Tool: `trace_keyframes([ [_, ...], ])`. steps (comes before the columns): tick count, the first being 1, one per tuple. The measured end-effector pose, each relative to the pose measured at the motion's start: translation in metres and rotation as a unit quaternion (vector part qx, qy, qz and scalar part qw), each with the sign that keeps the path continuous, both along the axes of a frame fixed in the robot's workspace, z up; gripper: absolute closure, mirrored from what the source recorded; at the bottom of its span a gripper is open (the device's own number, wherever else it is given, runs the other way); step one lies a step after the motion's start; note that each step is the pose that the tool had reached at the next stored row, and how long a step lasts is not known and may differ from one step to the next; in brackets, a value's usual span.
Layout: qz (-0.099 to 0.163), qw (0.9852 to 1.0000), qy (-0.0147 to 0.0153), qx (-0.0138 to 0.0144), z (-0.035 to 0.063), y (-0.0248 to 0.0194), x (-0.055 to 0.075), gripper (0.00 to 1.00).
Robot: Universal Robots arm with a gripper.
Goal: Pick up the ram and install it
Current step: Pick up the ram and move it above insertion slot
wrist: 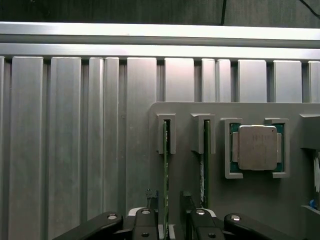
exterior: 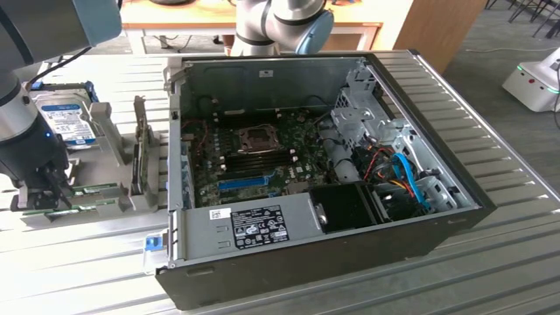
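The ram [wrist: 165,165] is a thin green stick seen edge-on, standing in a slot of the grey holder [wrist: 190,110]. My gripper [wrist: 170,220] is open, one black finger [wrist: 149,215] on each side of the ram's near end, with a gap to the stick on both sides. A second matching green stick [wrist: 205,155] stands in the neighbouring slot. In the exterior view, my gripper [exterior: 39,195] hangs low over the holder [exterior: 105,209] at the exterior view's left, beside the open computer case [exterior: 306,170]. The motherboard [exterior: 262,157] lies inside the case.
A processor chip [wrist: 257,147] sits in a holder pocket beside the sticks. A hard drive [exterior: 70,121] and an upright expansion card [exterior: 140,154] stand in the rack between my arm and the case. Ribbed metal tabletop [exterior: 507,262] surrounds everything. Another robot arm's base [exterior: 275,26] stands behind the case.
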State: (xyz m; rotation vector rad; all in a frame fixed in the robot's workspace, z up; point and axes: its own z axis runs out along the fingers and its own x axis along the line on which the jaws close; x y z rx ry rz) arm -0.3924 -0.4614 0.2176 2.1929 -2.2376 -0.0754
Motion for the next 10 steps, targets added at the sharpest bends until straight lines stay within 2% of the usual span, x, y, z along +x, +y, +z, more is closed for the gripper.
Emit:
trace_keyframes([
  [10, 0.0, 1.0, 0.0, 0.0, -0.0083, -0.0001, 0.0, 0.69],
])
